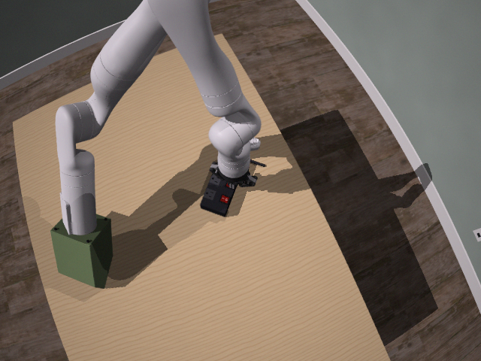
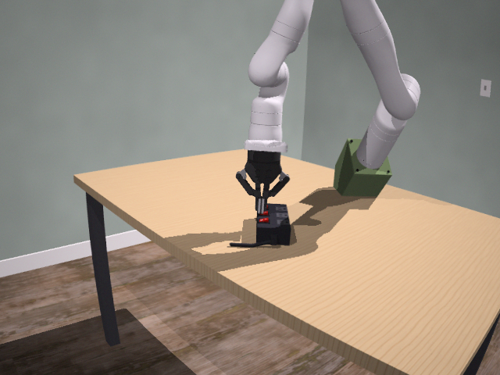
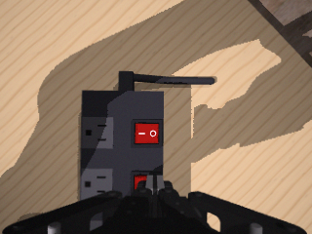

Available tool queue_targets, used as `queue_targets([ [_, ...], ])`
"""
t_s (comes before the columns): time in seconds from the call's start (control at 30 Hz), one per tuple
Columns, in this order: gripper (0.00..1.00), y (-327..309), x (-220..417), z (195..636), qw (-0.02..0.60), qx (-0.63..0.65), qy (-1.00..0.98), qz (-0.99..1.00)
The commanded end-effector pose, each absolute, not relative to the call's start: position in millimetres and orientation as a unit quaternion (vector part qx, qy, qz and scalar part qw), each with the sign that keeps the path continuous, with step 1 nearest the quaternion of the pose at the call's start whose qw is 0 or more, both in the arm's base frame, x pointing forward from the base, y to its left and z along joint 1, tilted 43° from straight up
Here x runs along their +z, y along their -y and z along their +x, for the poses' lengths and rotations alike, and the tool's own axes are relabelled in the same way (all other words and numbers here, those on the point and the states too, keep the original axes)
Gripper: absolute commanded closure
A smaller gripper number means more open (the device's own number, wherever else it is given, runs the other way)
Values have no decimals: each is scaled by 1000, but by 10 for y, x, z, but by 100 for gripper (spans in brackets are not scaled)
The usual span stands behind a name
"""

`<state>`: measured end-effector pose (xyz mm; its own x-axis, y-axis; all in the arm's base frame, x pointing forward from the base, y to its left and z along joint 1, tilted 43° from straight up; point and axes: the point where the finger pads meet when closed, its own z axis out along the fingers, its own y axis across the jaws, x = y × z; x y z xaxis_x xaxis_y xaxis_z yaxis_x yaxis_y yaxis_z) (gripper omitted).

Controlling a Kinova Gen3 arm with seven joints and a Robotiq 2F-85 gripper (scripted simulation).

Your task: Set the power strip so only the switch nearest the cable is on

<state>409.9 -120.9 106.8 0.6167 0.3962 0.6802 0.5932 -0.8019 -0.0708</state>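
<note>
The black power strip lies flat on the table, right way up, and also shows in the exterior view. In the wrist view its cable leaves the far end. The red switch nearest the cable is in full view. A second red switch sits just behind it, partly hidden by my fingers. My gripper is shut and empty, pointing straight down with its fingertips at this second switch. I cannot tell whether they touch it. Another red switch shows at the strip's end away from the cable.
The arm's green base block stands at the table's left edge. The table's edge runs close to the cable end of the strip. Grey sockets line the strip beside the switches.
</note>
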Motion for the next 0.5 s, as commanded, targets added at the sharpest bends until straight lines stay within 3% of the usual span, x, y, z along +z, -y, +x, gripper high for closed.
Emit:
queue_targets([
  [0.0,100,1200,1067,4096,147,-337,279,-887],
  [0.47,100,1300,1230,3981,147,-337,279,-887],
])
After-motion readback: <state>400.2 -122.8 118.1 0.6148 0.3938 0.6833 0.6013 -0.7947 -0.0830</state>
